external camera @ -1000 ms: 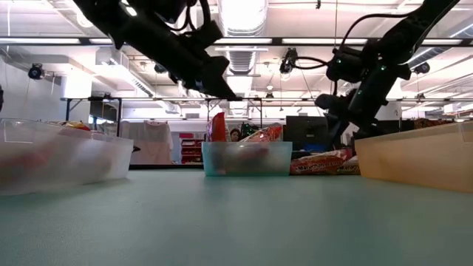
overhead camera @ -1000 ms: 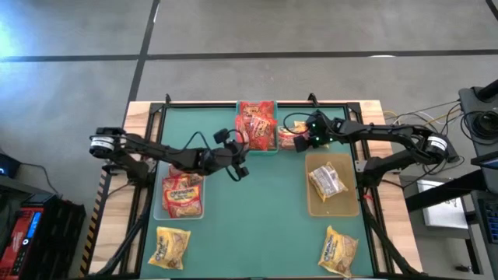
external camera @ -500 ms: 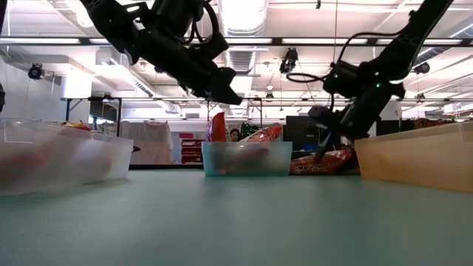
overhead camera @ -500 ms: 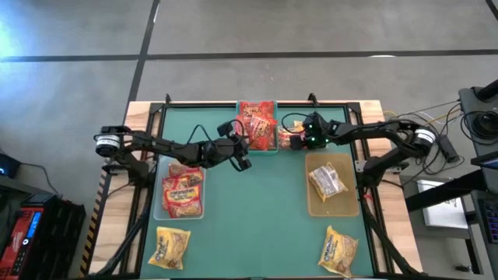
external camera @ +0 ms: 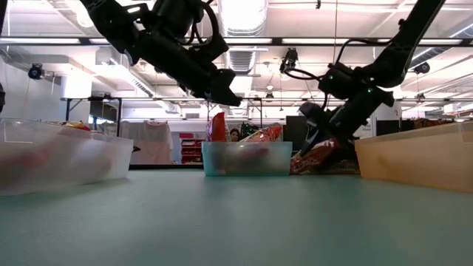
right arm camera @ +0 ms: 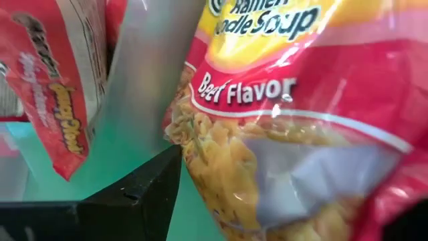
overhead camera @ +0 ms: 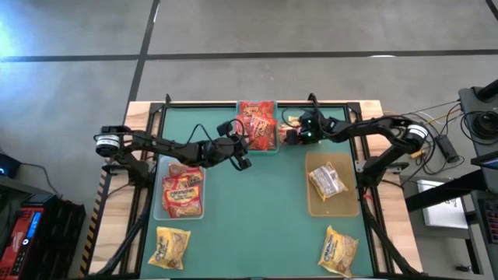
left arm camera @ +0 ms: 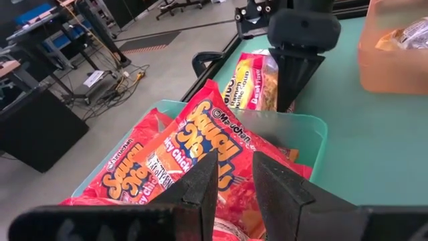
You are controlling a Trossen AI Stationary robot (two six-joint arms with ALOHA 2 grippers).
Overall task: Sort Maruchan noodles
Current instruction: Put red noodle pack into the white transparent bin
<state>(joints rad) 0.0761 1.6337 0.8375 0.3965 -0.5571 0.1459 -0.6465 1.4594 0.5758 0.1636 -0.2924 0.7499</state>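
From above you see the right gripper [overhead camera: 291,137] at the upper middle of the frame, just right of the teal bin [overhead camera: 257,148], almost hiding the beef packet [overhead camera: 289,120] it works on. Your right wrist view alone fills with that crinkly, glossy red-and-yellow packet [right arm camera: 294,127], lettered "Beef Flavor", noodles showing through a clear window, with the jaws spread around it, one dark finger [right arm camera: 144,191] beside its edge. The low view adds that the packet [external camera: 319,154] stands tilted up off the bench [external camera: 236,222].

Half a second ago that packet lay flat and the right gripper stood a little further right; now it has shifted toward the bin and the jaws have narrowed. The left gripper [overhead camera: 241,158] hangs unmoved at the bin's near rim, jaws nearly pressed together on nothing, looking down on red chicken packets [left arm camera: 200,154].

Red packets lie in the clear bin [overhead camera: 184,214], a yellow one in the tan bin [overhead camera: 332,210], two more at the lower corners
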